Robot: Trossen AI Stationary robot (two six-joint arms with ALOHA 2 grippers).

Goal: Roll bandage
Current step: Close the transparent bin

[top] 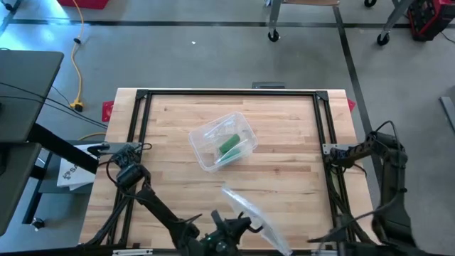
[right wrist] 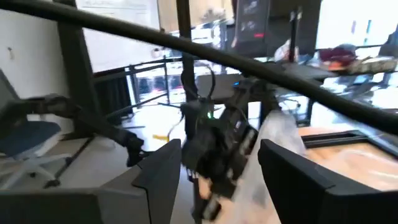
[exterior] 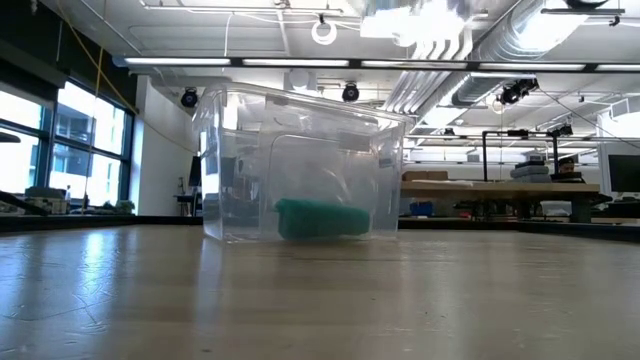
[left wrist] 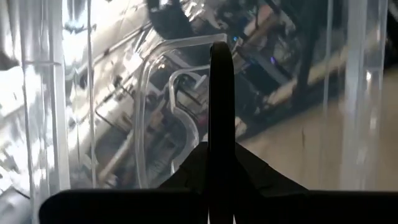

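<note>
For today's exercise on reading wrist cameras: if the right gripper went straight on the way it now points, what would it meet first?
Probably the left arm's wrist, which sits right between the open right gripper's fingers; how far off is unclear.

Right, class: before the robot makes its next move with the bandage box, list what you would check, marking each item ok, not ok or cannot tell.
1. Bandage rolled and inside the box: ok.
2. Box upright, mid table: ok.
3. Lid on the box: not ok; it is apart from it, near the table's front edge.
4. Left gripper shut on the lid: ok.
5. Lid held level: cannot tell.
6. Right gripper open, holding nothing: ok.
</note>
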